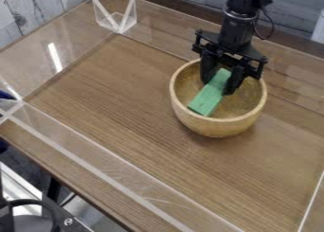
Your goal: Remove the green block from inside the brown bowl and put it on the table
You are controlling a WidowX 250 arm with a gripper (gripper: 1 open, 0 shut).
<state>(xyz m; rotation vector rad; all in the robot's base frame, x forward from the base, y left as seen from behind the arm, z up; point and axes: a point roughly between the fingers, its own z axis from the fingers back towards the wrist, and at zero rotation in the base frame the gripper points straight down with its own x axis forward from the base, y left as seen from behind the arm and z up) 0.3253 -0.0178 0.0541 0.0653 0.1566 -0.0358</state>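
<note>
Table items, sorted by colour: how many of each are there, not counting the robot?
Green: 1, the green block
Tan: 1, the brown bowl, which holds the block
Total: 2, both on the table

block [209, 93] in bowl [218, 125], bowl on table [114, 103] right side

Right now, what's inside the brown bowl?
The green block leans inside the brown bowl, gripper fingers straddling its upper end. The bowl floor under the block is hidden.
</note>
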